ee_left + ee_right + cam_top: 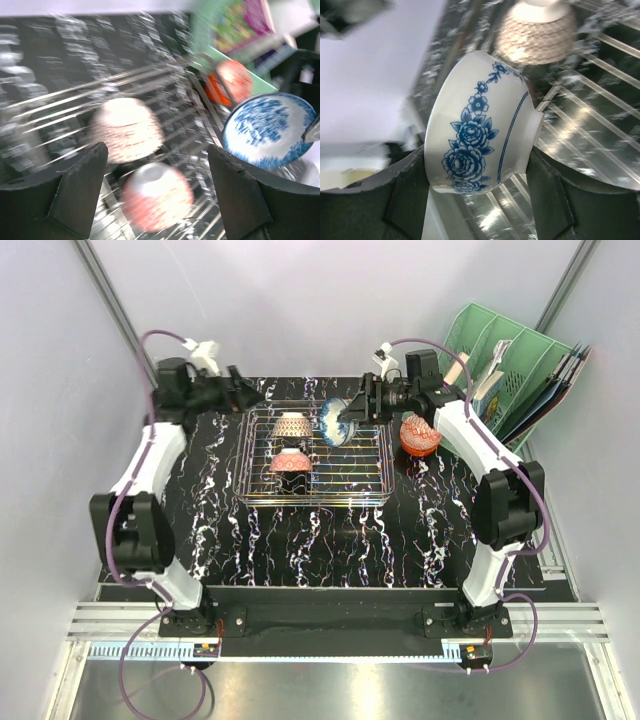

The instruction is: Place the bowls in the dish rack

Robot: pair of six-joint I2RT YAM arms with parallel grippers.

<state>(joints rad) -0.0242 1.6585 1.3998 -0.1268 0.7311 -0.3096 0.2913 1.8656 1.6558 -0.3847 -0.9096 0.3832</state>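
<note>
The silver wire dish rack (350, 485) sits mid-table. Two pink-red patterned bowls lie upside down in its left half, one at the back (292, 425) and one in front (289, 462). My right gripper (350, 412) is shut on a blue-and-white bowl (333, 421), tilted on its side over the rack's back edge; in the right wrist view the bowl (480, 135) fills the gap between the fingers (547, 195). The orange-red bowl (420, 435) sits upright on the table right of the rack. My left gripper (243, 392) is open and empty beyond the rack's back left corner. The second blue-and-white bowl is out of view.
A green slotted organiser (510, 360) with papers stands at the back right, close behind my right arm. The left wrist view is blurred; it shows both pink bowls (127, 127), the blue bowl (272, 130) and the orange bowl (232, 80).
</note>
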